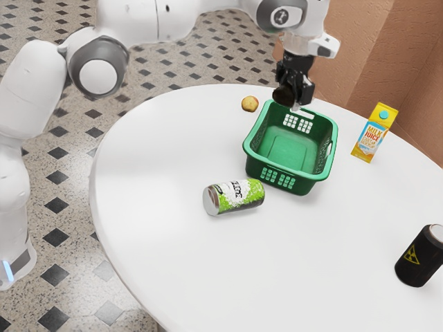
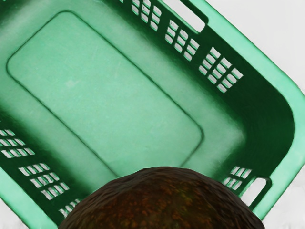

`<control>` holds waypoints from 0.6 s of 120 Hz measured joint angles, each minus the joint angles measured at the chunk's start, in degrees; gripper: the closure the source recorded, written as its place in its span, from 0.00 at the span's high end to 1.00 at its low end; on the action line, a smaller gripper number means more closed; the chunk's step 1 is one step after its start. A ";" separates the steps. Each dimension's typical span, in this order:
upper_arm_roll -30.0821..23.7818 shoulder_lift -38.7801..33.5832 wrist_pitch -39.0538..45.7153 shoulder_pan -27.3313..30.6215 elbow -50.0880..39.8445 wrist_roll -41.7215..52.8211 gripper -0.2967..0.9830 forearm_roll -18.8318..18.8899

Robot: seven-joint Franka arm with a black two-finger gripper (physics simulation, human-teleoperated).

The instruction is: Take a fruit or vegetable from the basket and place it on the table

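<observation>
Patterned floor (image 1: pixel 173 69) surrounds the round white worktop (image 1: pixel 163 155). Upper right of the exterior frame: claw (image 1: pixel 291 97) pinching the dark fruit (image 1: pixel 282 95) above the green basket's (image 1: pixel 253 167) far end. Transfer appears underway; next, clear the rim, lower to bare worktop, release.

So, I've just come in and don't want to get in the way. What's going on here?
A robot arm has a dark brown, rough-skinned fruit or vegetable in its tool, up in the air near the rim of the green basket. It isn't on the table yet. A small yellowish-red fruit sits on the table beside the basket.
</observation>
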 joint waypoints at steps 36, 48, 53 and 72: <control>-3.81 -2.64 0.20 -16.57 -8.89 -2.73 0.48 -4.98; -3.62 4.39 -0.34 -21.80 -1.18 -3.85 0.48 -3.44; -3.60 5.15 -0.52 -22.34 -0.39 -4.27 0.48 -3.09; -3.56 5.68 -0.82 -23.29 -0.14 -6.19 0.65 -2.52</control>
